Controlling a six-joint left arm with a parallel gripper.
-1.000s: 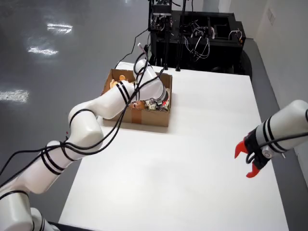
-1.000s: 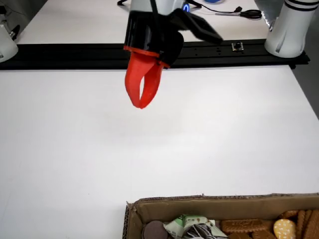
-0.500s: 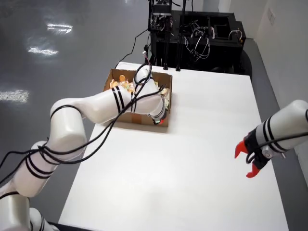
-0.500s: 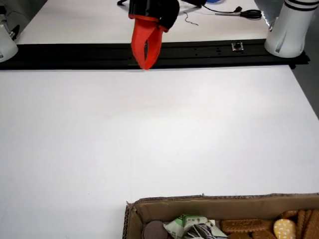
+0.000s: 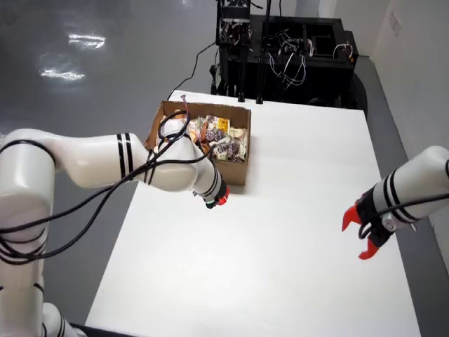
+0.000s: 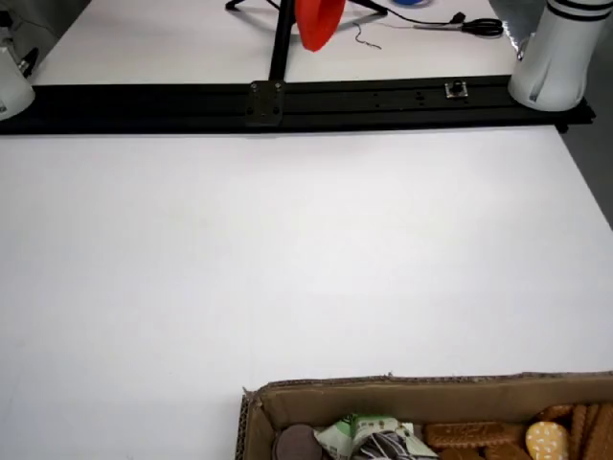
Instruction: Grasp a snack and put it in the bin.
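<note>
In the view from above, a cardboard box (image 5: 236, 173) stands at the far left of the white table, filled with several packaged snacks (image 5: 219, 135). My gripper (image 5: 217, 200), with red fingertips, hangs just outside the box's near wall, low over the table. Its tips are too small to show whether they are apart or whether they hold anything. In the low view across the table, the box's rim (image 6: 402, 384) crosses the bottom edge. Inside it lie a green-and-white packet (image 6: 369, 433) and brown biscuits (image 6: 479, 436).
A second white arm with an open red gripper (image 5: 361, 235) hovers still at the table's right edge. A black equipment rack (image 5: 280, 49) stands behind the table. In the low view, a black rail (image 6: 287, 96) borders the table's far side, with a red part (image 6: 318, 21) above it.
My arm has lifted out of the box and swung over its near wall toward the front of the table. The snacks it covered now show. The second arm has not moved.
</note>
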